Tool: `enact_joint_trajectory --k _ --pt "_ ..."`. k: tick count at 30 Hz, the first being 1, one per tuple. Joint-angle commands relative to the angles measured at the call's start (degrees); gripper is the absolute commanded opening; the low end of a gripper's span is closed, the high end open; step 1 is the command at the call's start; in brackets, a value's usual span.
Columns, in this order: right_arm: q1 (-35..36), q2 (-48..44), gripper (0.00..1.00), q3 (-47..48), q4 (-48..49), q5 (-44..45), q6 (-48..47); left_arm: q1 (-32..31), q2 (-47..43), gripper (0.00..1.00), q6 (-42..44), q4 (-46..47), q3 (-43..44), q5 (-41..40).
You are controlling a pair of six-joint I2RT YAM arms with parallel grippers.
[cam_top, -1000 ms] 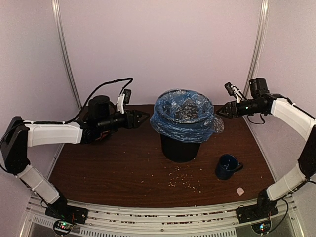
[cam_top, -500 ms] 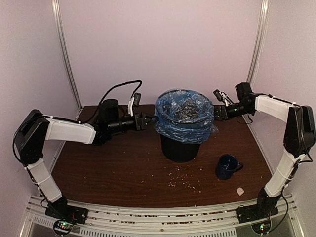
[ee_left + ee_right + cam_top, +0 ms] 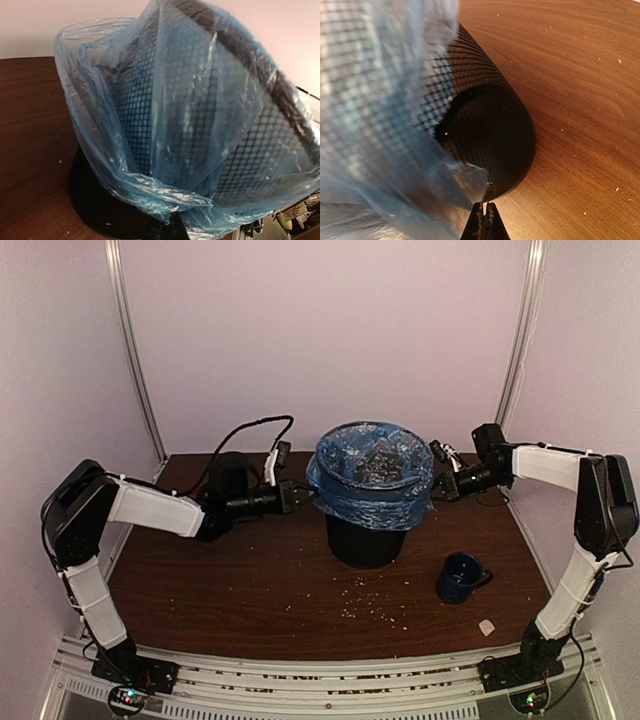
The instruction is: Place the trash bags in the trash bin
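The trash bags (image 3: 368, 492), draped over the trash bin (image 3: 364, 542), are found just ahead of the left pincer (image 3: 298, 496) and right pincer (image 3: 439, 485). Both are pressed together, and whether film is caught cannot be told.

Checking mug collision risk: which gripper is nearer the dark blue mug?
Right. The right gripper is at the trash bag's right edge, farther back on the table than the mug. The left gripper is at the bag's left edge, across the trash bin from the mug.
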Motion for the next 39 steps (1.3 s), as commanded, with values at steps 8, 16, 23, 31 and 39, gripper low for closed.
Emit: enact_joint_trajectory --k 8,16,23,31,39 --pt "-0.7 -1.0 0.0 -1.3 -0.2 5.8 0.0 -0.1 2.1 0.0 1.6 2.3 -4.6 0.0" --pt "-6.2 -8.6 0.24 -4.3 5.0 -0.5 -1.0 -0.1 -1.3 0.23 5.0 -0.8 -5.8 0.6" --pt "-6.6 -13.8 0.52 -6.1 6.3 -5.6 -4.0 -0.1 -12.9 0.52 9.9 -7.9 -11.5 -2.5" --pt "-5.6 -11.5 0.62 -5.5 3.3 -5.2 -7.4 1.0 -19.4 0.68 9.4 -10.5 -13.0 -9.0" --pt "0.5 -7.1 0.62 -2.2 4.2 0.8 -7.5 2.1 -6.9 0.69 7.3 -14.7 2.0 -10.4"
